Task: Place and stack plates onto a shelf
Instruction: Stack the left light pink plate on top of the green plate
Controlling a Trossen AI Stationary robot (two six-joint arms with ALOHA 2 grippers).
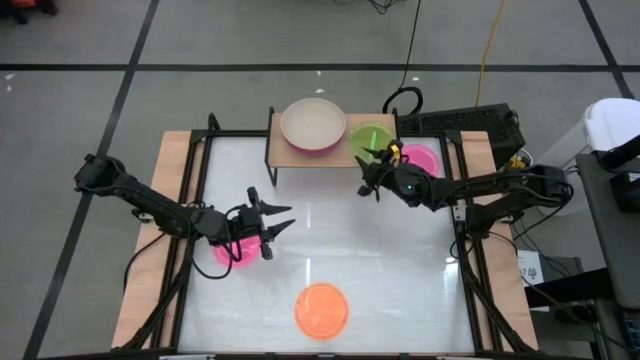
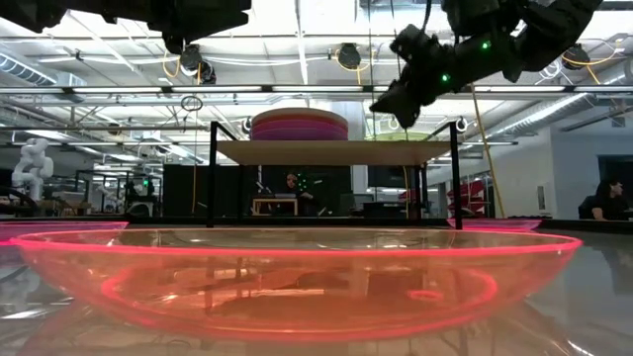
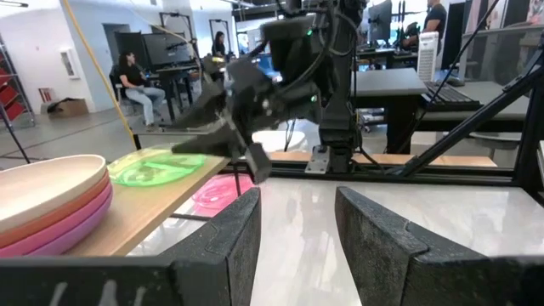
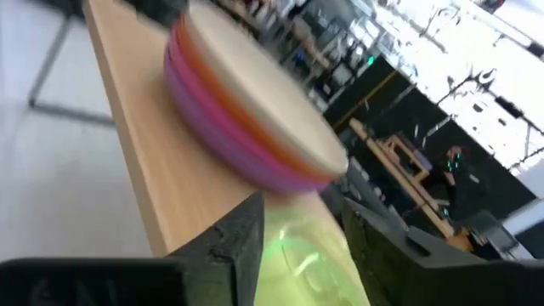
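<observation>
The light-wood shelf (image 1: 290,155) carries a stack of large plates (image 1: 313,125) with the beige one on top. A green plate (image 1: 372,138) lies flat beside the stack. My right gripper (image 1: 375,172) is open at the green plate's near rim (image 3: 183,166), and the green plate (image 4: 297,246) shows in the gap between its fingers. My left gripper (image 1: 277,220) is open and raised over the table, just right of a pink plate (image 1: 237,252). An orange plate (image 1: 321,310) rests on the table near the near edge. A second pink plate (image 1: 420,158) lies right of the shelf. My right gripper comes at the green plate's near rim from the near-right side, nearly level, with its fingers spread above and beside the rim. Whether a finger touches the plate, I cannot tell. The plate lies flat on the shelf board.
The shelf (image 2: 336,150) stands on thin black legs at the table's far edge. Black frame rails (image 1: 195,200) run along the left and right sides. In the low view the orange plate (image 2: 297,287) fills the foreground. White table shows between the shelf and the orange plate.
</observation>
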